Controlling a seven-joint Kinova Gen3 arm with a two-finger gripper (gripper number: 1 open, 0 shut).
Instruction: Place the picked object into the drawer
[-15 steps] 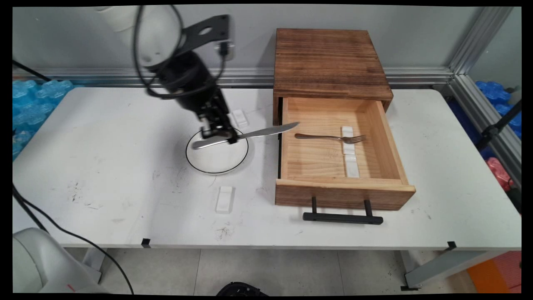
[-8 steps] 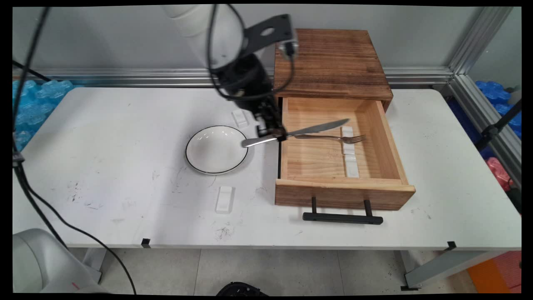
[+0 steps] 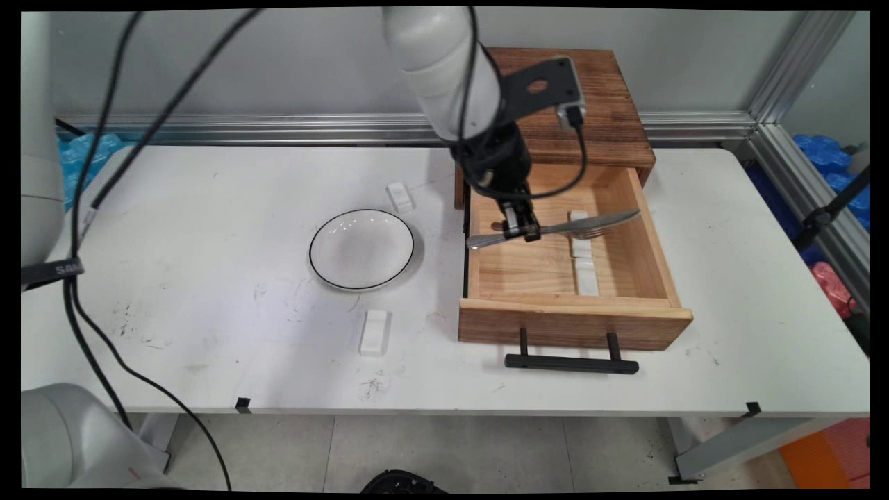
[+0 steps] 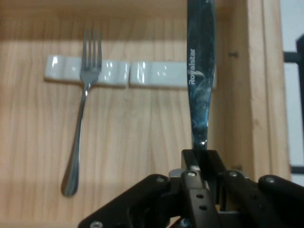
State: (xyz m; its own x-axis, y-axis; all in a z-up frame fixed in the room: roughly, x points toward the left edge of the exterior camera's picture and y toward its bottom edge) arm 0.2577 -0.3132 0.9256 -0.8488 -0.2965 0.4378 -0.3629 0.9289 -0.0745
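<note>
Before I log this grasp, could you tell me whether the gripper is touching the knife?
Touching: in the hand view the gripper is clamped on the knife.

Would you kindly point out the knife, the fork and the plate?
knife (image 4: 199,85), hand view, on the blade near its lettering.
fork (image 4: 81,111), hand view, on the neck below the tines.
plate (image 3: 361,248), main view, on its white middle.

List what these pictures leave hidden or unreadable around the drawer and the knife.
- Main view: the fork is mostly covered by the knife and the end effector.
- Hand view: the knife handle is hidden inside the end effector; the blade tip is cut off by the top edge.
- Both views: whether the knife touches the white rests cannot be told.
- Main view: the cabinet interior behind the drawer is hidden.
</note>
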